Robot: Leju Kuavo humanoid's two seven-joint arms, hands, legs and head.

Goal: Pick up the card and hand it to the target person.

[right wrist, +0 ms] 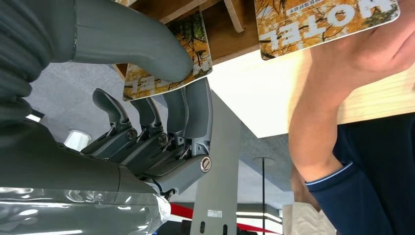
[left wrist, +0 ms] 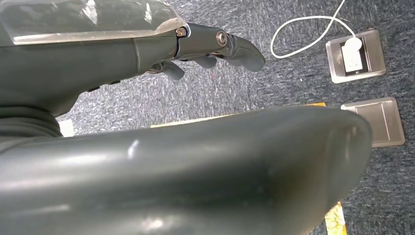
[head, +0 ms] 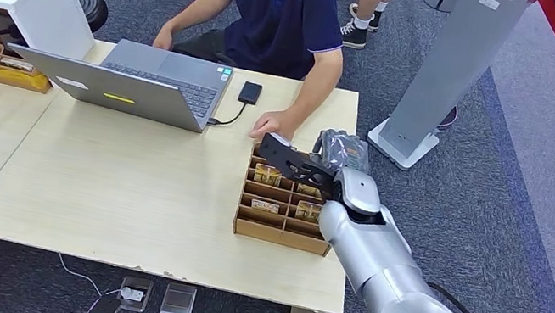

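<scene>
From the head view, the silver right arm reaches up from the lower right over the far right part of the table (head: 123,181), its right hand (head: 303,164) closed in a pinch at the far end of a brown divided card box (head: 278,232). Just beyond the fingertips lies a person's hand (head: 271,126), resting on the tabletop beside the box. A laptop (head: 141,81) and a small black device cabled to it sit well off to the hand's left.

In the left wrist view, the left hand (left wrist: 205,49) hangs over grey carpet, fingers loosely curled and apart with nothing in them; floor sockets (left wrist: 356,55) lie beyond the fingertips.

In the right wrist view, the right hand pinches a card (right wrist: 169,63) printed with autumn leaves, the thick thumb (right wrist: 142,41) pressed on one face and the dark fingers (right wrist: 195,110) backing the other. The card is still just at the box's wooden dividers. Another card marked HOTEL (right wrist: 323,22) stands in the neighbouring slot, next to the person's forearm (right wrist: 333,98).
</scene>
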